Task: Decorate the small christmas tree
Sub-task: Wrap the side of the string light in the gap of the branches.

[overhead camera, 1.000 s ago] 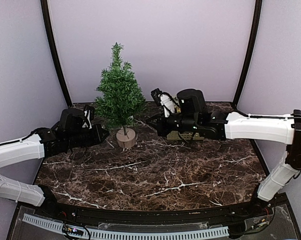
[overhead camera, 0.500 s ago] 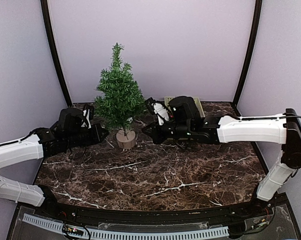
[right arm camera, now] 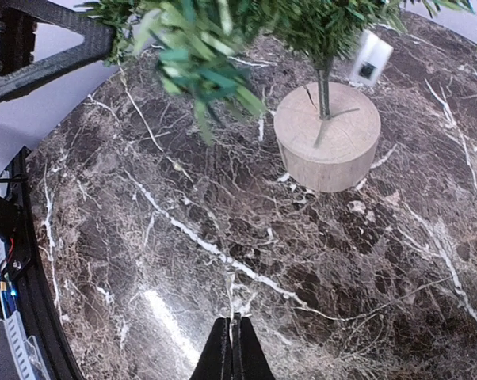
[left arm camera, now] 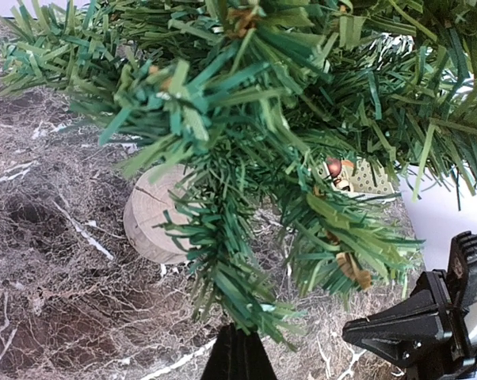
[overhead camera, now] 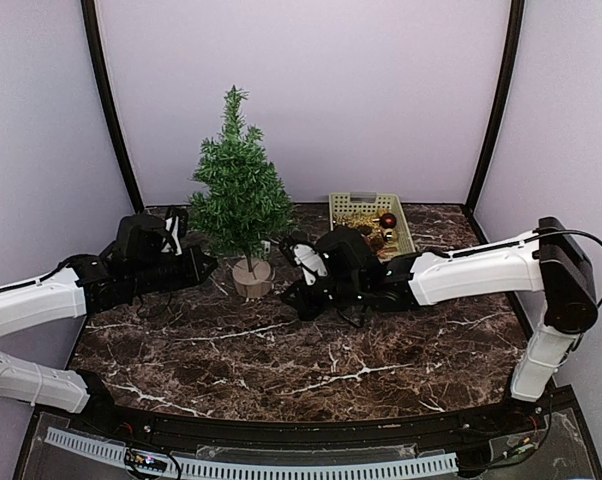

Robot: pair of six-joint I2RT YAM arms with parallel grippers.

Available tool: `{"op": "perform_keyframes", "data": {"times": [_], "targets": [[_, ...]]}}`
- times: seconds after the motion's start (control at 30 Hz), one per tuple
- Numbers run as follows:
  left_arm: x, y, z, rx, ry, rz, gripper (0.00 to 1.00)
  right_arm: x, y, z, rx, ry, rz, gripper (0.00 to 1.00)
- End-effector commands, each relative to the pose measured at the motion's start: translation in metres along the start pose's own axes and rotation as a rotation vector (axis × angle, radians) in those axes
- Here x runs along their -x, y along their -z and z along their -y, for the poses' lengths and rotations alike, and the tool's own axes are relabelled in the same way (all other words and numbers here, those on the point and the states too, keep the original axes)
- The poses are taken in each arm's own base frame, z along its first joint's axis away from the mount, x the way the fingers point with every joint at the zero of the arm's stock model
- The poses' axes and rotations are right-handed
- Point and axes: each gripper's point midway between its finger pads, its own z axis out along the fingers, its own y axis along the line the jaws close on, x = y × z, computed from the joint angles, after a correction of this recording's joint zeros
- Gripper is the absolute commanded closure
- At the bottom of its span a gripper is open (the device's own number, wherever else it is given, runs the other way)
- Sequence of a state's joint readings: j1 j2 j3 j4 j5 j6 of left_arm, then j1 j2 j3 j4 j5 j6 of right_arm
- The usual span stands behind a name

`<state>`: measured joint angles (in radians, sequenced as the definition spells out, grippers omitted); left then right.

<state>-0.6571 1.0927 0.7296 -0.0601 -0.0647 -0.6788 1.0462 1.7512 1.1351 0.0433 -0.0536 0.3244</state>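
Right claw point(overhead camera: 289, 290) swung left and low, beside the small christmas tree point(overhead camera: 239, 195), uncovering the ornament basket point(overhead camera: 361, 198). Both my claws clenched; left claw point(overhead camera: 207, 266) unmoved under the branches.

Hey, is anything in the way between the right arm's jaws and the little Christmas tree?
Nothing visible. Only bare marble table lies between the right arm's jaws and the small christmas tree; its wooden base stands just ahead of them.
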Motion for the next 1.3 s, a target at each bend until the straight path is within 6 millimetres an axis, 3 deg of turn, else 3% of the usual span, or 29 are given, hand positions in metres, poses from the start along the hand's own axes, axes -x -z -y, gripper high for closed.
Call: {"op": "perform_keyframes", "data": {"times": [0.0,0.1,0.37,0.5,0.73,0.9,1.1,1.27], "targets": [[0.019,0.012,0.010,-0.030,-0.006,0.060,1.00,0.043,0.017,-0.030,0.043,0.032,0.114,1.00],[0.018,0.012,0.008,-0.027,-0.003,0.059,1.00,0.053,0.030,-0.033,0.019,0.043,0.135,1.00],[0.016,0.013,0.004,-0.015,-0.002,0.056,1.00,0.083,0.066,-0.016,-0.125,0.047,0.209,1.00],[0.016,0.014,0.002,-0.007,-0.001,0.055,1.00,0.104,0.071,-0.010,-0.178,0.059,0.253,1.00],[0.014,0.015,-0.002,0.000,0.006,0.058,1.00,0.133,0.075,0.016,-0.252,-0.008,0.307,1.00],[0.015,0.016,-0.005,0.010,-0.002,0.058,1.00,0.136,0.064,0.034,-0.217,-0.056,0.309,1.00],[0.015,0.014,-0.020,0.026,0.012,0.044,1.00,0.117,0.031,0.053,-0.205,-0.093,0.253,1.00],[0.016,0.010,-0.028,-0.011,0.014,0.025,1.00,0.097,0.011,0.053,-0.176,-0.095,0.193,1.00]]}}
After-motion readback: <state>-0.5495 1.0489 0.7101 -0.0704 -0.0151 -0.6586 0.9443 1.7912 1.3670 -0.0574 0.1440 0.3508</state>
